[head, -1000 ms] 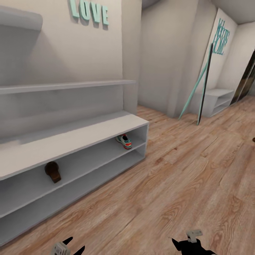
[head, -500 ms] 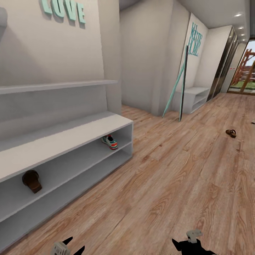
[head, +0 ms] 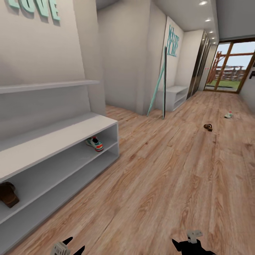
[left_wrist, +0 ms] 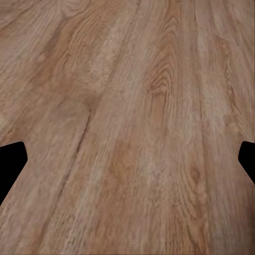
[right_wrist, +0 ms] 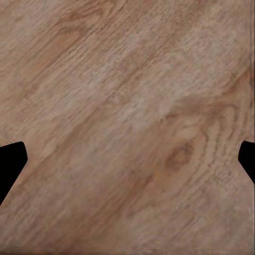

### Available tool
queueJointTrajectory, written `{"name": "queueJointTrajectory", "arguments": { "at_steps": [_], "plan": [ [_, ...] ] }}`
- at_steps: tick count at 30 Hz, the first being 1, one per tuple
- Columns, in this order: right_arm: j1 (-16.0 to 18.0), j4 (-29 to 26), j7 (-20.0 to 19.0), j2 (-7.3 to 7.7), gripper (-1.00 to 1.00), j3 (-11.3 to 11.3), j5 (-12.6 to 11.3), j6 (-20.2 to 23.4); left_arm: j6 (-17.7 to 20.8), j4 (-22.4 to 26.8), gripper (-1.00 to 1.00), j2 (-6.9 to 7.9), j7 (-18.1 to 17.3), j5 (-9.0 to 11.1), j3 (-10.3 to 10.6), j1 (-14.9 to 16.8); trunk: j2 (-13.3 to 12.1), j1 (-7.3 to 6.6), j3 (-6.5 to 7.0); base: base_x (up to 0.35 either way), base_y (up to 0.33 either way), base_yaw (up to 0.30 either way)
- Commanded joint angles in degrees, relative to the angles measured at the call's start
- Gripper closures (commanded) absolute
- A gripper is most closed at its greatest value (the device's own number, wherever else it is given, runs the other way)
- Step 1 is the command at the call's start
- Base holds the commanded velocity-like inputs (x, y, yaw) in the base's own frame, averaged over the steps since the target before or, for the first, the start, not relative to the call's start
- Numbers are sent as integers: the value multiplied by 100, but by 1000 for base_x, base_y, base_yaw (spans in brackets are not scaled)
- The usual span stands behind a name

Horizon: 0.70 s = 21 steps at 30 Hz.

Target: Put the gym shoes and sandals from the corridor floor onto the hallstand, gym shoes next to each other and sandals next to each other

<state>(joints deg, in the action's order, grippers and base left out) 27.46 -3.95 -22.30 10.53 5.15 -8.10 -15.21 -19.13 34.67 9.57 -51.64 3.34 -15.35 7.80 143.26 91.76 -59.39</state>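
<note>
Pale walls (head: 127, 53), teal wall lettering (head: 37, 7), glazed door (head: 232, 69), ceiling spotlights (head: 203, 3)

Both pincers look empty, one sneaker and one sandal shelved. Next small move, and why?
Probably roll the base down the corridor toward the sandal on the floor, the nearer stray; the other gym shoe lies beyond it. Both are far out of reach, and the left pincer and right pincer stand open, holding nothing.

My left gripper (head: 69, 247) sits low at seven o'clock, fingers spread wide, nothing between them; my right gripper (head: 191, 244) low at five o'clock, likewise spread, empty
</note>
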Motion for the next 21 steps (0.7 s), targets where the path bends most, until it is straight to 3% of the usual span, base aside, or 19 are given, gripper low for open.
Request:
{"name": "queueJointTrajectory", "arguments": {
  "at_steps": [1,21],
  "plan": [
    [5,9,-20,1,-100,47,-60,-17,-12,-5,-100,0,-30,18,-9,2,2,-1,-5,0,0,-288],
    [5,9,-20,1,-100,47,-60,-17,-12,-13,-100,-4,-30,18,-12,3,2,-1,-5,0,0,-290]
  ]
}}
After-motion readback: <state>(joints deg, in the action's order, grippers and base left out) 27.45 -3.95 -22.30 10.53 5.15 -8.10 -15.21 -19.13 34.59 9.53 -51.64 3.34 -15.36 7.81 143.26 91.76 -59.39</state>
